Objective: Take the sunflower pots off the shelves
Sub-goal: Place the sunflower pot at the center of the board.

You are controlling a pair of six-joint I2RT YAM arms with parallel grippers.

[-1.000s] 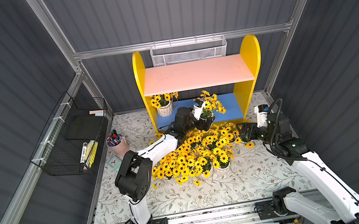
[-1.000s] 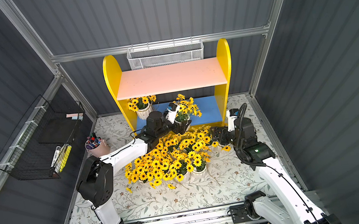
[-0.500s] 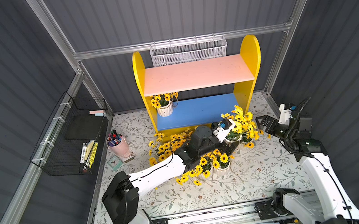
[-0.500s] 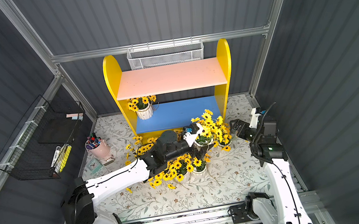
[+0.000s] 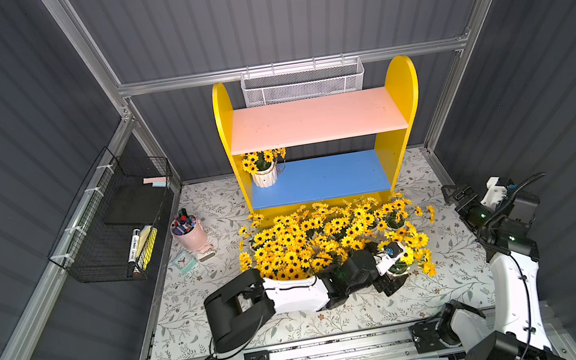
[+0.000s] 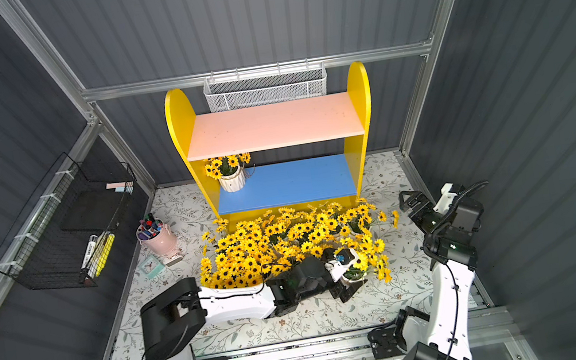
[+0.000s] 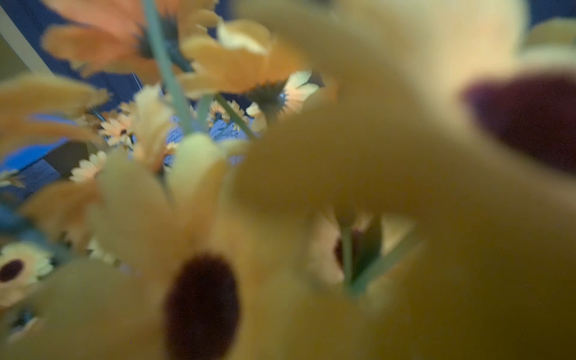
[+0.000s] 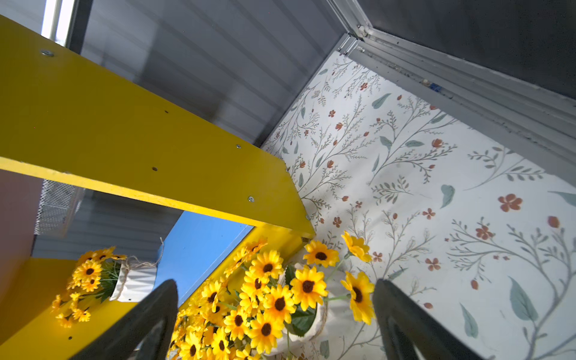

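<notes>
1. Noting one small white ribbed round sunflower pot [image 5: 264, 178] standing upright at the left end of the blue lower board, long axis vertical, yellow dark-centred blooms pointing up toward the pale pink upper board of the yellow wooden two-tier shelves [image 5: 403, 96].
2. Catching this shelf pot [image 8: 137, 280] in the right wrist view too, with twine tied round its rim and green leaves spreading beneath the blooms.
3. Finding the other sunflower pots [image 5: 306, 239] crowding together on the white floral-print surface [image 5: 447, 292] just in front of the shelves, blooms facing up, white walls mostly hiding under petals.
4. Clamping the left end effector [image 5: 394, 280] on a gripped pot [image 5: 399, 269] at the near right corner of that crowd, black fingers standing wide either side of its white wall, blooms spilling toward the right arm's side; not being able to tell whether it is upright or tilted, or touching the surface.
5. Filling the left wrist view with blurred yellow petals [image 7: 202, 302] and dark centres.
6. Folding the left arm [image 5: 295, 294] low at the elbow near its base, white forearm stretching across the front of the surface.
7. Holding the right end effector [image 5: 457, 195] apart and empty above the surface near the right wall, fingers [image 8: 146, 324] pointing toward the shelves' right side panel, right arm [image 5: 511, 279] rising steeply from its base.
</notes>
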